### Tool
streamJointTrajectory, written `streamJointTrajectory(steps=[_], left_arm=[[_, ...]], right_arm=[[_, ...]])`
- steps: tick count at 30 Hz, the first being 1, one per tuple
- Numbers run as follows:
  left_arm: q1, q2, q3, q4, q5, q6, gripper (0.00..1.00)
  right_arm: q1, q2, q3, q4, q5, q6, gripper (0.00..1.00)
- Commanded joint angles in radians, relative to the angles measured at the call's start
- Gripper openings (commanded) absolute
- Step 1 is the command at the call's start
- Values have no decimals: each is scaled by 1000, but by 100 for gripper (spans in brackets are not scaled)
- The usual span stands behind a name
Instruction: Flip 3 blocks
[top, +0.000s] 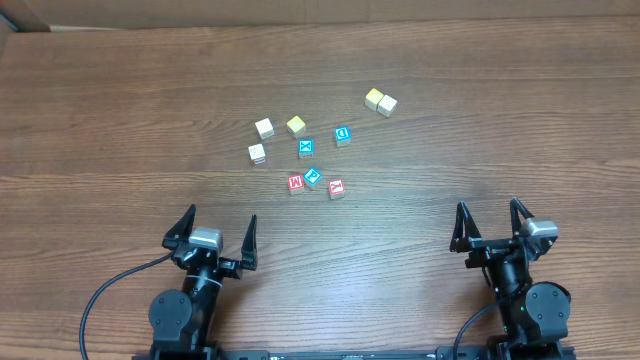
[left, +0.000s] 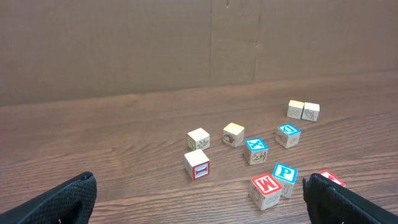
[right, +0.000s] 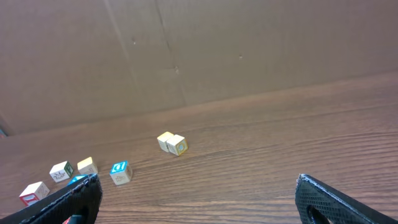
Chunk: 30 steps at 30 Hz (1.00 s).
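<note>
Tabletop (top: 110, 110) wood-grained, cardboard wall (left: 124, 50) behind

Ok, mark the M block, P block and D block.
M block (left: 265, 183): left wrist view, top face.
P block (left: 285, 172): left wrist view, top face.
D block (left: 288, 130): left wrist view, top face.

The right gripper (right: 198, 186) is spread wide; ahead, a touching cube pair (right: 171, 143) lies right of a blue cube (right: 120, 172).
</note>
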Motion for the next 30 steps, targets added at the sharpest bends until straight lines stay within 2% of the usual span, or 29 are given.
streamJointTrajectory(steps=[1,14,21,30], left_arm=[[6,-11,-5,0,1,5,100],[6,-11,-5,0,1,5,100],[6,-11,-5,0,2,5,100],[6,-11,-5,0,1,5,100]], right_arm=[[-4,-10,-10,7,-5,-8,100],[-3,-10,-10,10,-2,-8,100],[-4,-10,-10,29,69,-15,100],[-3,-10,-5,30,-80,-48,100]])
